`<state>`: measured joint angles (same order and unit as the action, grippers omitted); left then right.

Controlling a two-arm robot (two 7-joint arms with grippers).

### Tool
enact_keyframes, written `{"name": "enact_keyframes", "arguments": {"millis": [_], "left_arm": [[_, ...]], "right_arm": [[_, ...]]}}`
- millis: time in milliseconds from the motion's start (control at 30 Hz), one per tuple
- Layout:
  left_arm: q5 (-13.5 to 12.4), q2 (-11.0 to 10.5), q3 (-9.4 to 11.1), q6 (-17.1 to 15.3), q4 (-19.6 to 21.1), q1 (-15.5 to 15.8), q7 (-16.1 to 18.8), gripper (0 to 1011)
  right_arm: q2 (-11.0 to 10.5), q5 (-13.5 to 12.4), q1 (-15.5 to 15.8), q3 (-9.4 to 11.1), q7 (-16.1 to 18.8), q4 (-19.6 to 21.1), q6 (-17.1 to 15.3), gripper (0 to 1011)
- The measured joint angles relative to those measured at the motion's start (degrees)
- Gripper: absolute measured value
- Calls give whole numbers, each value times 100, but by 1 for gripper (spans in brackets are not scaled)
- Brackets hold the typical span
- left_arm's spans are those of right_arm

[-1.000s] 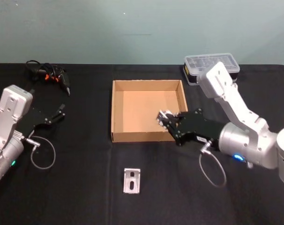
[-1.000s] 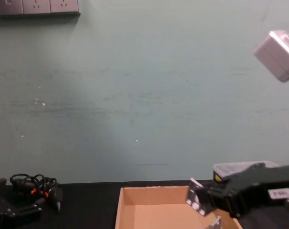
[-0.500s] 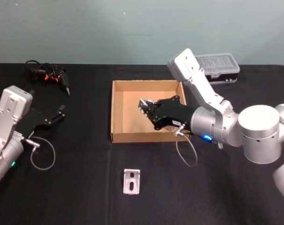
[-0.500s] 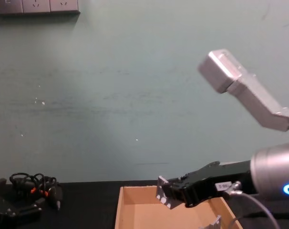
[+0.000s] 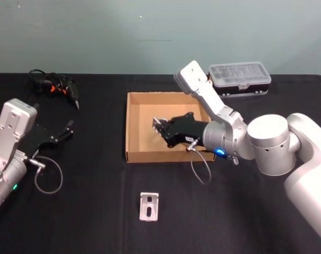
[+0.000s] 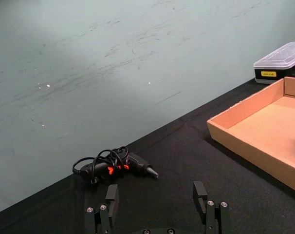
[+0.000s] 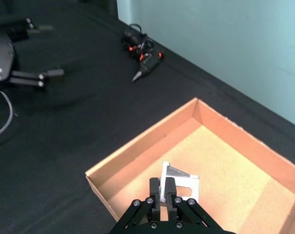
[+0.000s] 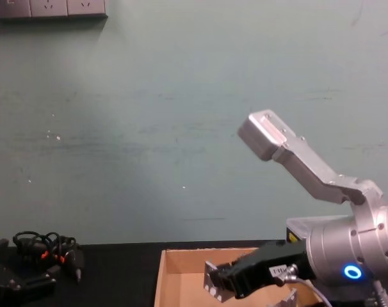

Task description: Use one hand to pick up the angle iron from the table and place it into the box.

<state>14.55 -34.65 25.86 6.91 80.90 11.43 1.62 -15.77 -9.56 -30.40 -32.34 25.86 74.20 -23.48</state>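
My right gripper (image 5: 159, 127) hangs over the floor of the tan cardboard box (image 5: 133, 127), shut on a small silver angle iron (image 5: 156, 123). In the right wrist view the fingers (image 7: 155, 187) pinch the angle iron (image 7: 182, 182) just above the box floor (image 7: 225, 185). From the chest view the gripper (image 8: 214, 289) sits low inside the box (image 8: 181, 265). A second angle iron (image 5: 149, 205) lies flat on the black table (image 5: 97, 211) in front of the box. My left gripper (image 5: 65, 132) rests open at the table's left; its fingers (image 6: 111, 199) are spread with nothing between them.
A black plastic case with a clear lid (image 5: 240, 78) stands behind the box to the right. A tangle of black and orange cables with a tool (image 5: 55, 85) lies at the back left. A loose wire loop (image 5: 48, 177) hangs by the left arm.
The right arm has swung left, carrying the angle iron from the box's front right corner to over the box's middle. The left arm has not moved.
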Motion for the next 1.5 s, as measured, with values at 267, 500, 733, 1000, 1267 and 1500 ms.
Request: {"name": "enact_keyframes", "arguments": {"millis": [267, 500, 733, 1000, 1267, 1500], "left_arm": [[0, 0, 0, 0, 0, 0, 0, 1000], [0, 0, 0, 0, 0, 0, 0, 1000], [0, 0, 0, 0, 0, 0, 0, 1000], [0, 0, 0, 0, 0, 0, 0, 1000], [0, 0, 0, 0, 0, 0, 0, 1000], [0, 0, 0, 0, 0, 0, 0, 1000]], "right_arm": [[50, 102, -64, -60, 81, -255, 3, 78], [60, 155, -35, -48, 90, -293, 13, 78], [53, 195, 4, -5, 88, -284, 13, 147], [19, 220, 106, 119, 20, -150, 83, 382], [-118, 145, 311, 343, -39, 274, 126, 664], [-330, -129, 596, 569, 30, 842, 144, 868]]}}
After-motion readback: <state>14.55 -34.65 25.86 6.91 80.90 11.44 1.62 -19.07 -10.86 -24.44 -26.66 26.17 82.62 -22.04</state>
